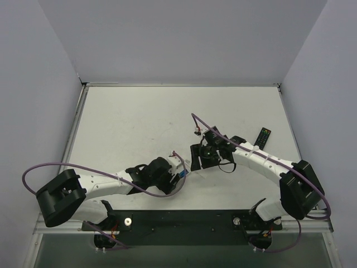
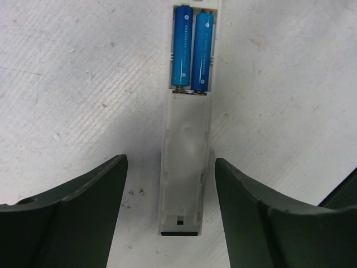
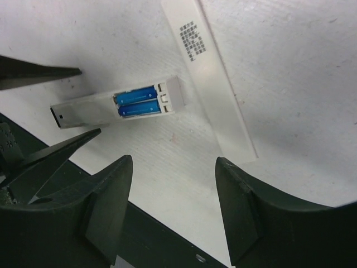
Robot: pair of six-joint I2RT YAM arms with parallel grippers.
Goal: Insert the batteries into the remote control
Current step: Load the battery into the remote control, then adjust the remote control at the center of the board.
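Observation:
The white remote control (image 2: 187, 184) lies on the table with its back open. Two blue batteries (image 2: 192, 50) sit side by side in its compartment. My left gripper (image 2: 170, 162) is open, with one jaw on each side of the remote's near end, not touching it. In the right wrist view the remote (image 3: 89, 110) and the batteries (image 3: 136, 103) show upper left. My right gripper (image 3: 173, 167) is open and empty above bare table beside them. In the top view both grippers, left (image 1: 174, 172) and right (image 1: 195, 162), meet at the remote (image 1: 181, 170) in the middle.
A long white cover strip (image 3: 209, 84) with a printed label lies beside the remote. A black remote with coloured buttons (image 1: 263, 137) lies at the right. A small reddish cable plug sits on the right gripper. Grey walls bound the table.

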